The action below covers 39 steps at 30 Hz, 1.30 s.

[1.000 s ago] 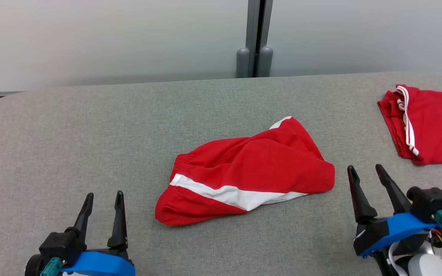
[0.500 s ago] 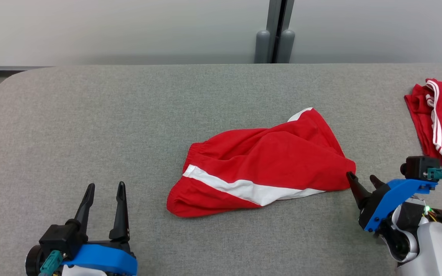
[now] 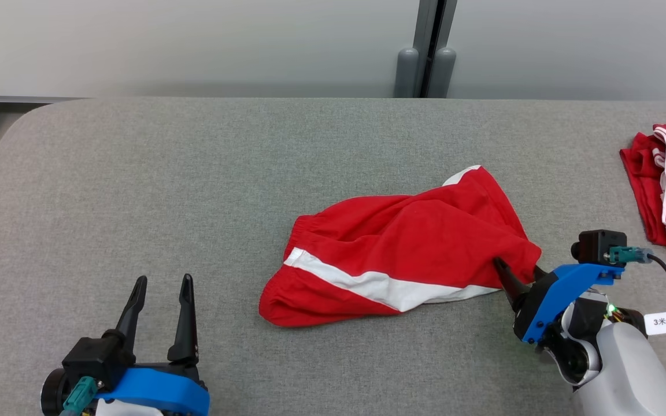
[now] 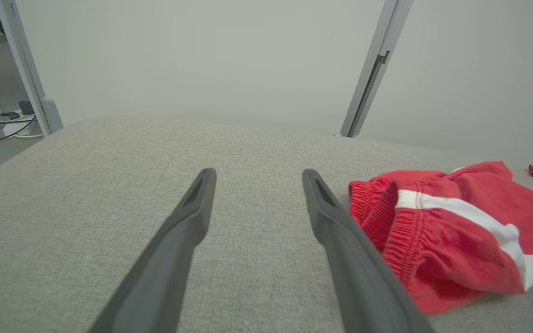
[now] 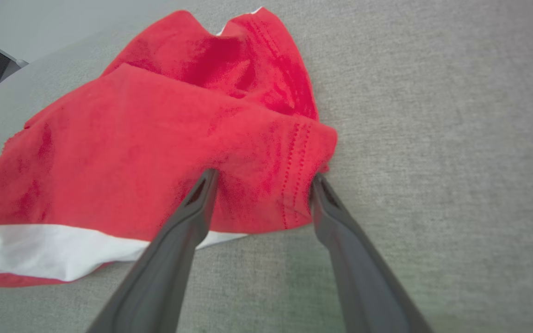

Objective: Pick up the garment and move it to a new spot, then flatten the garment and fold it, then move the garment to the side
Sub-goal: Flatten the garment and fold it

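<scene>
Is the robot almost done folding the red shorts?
No, nothing looks done yet. The shorts lie crumpled on the table. In hand: the open right gripper straddles their hem corner, not yet closed; the left gripper rests open, apart. Left: lift, move, flatten, fold, set aside.

Light: bright, even, diffuse; coming from overhead.
Shadows: faint, lying under garment point(image 5: 155, 138) edge.
Blur: left fingers point(image 4: 169, 259) going soft nr btm edge.

Edges and covered tips
The second red garment point(image 3: 665, 190) runs off the head view's right edge; a corner of the shorts point(image 3: 402, 254) covers one fingertip of the right gripper point(image 3: 518, 266).
</scene>
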### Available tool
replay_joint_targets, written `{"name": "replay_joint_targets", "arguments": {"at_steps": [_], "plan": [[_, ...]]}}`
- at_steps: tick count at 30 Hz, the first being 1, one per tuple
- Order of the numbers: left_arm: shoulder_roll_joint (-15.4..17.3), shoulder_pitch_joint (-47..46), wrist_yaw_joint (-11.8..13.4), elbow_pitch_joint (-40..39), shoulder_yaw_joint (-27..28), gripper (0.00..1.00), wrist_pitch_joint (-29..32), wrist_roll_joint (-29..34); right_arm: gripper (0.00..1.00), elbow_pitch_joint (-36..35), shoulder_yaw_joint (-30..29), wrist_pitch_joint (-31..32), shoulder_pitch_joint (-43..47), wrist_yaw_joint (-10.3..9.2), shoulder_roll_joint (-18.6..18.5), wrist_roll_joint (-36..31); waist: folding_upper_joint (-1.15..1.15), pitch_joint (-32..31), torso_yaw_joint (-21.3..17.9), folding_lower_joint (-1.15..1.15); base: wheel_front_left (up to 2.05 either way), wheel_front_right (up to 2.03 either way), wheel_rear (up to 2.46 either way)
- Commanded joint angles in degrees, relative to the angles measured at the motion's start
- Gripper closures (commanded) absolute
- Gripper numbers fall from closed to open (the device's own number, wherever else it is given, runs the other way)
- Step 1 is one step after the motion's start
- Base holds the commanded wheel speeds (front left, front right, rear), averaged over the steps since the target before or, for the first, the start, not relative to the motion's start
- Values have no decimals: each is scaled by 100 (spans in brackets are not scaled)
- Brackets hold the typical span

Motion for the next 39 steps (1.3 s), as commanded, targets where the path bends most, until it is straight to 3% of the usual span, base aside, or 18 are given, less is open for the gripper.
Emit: {"name": "replay_joint_targets", "arguments": {"at_steps": [1,2,3,4,12,21,26,31,39], "plan": [[22,14,9,-28,-4,0,17,-10,0,29,51,-59,-97,3,-11,40,-1,-11,-9,0,0,0,0],[24,19,18,-38,-13,0,29,-13,41,60,108,-91,-113,2,-26,78,-1,-19,-14,0,0,0,0],[26,25,26,-50,-20,0,34,-13,74,84,163,-132,-122,2,-43,107,-1,-26,-18,0,0,0,0],[29,34,32,-61,-29,0,38,-15,100,74,225,-187,-134,3,-65,141,-1,-34,-23,0,0,0,0],[55,107,87,-135,-70,0,75,-26,100,-614,523,-352,161,3,-227,192,-1,-121,-38,0,0,0,0],[96,211,180,-280,-13,0,72,-93,100,-3106,334,742,1211,3,-79,-8,-1,-149,-203,0,0,0,0],[102,152,183,-333,-38,0,72,-102,100,-3856,-35,1429,1967,2,-7,136,-1,-86,-191,0,0,0,0],[110,84,196,-339,-48,0,58,-134,100,-3349,-434,1691,1855,3,0,269,-1,31,-209,0,0,0,0],[88,-153,117,-283,-166,0,46,-100,100,-1170,-504,1024,414,3,0,110,-1,210,-49,0,0,0,0]]}}
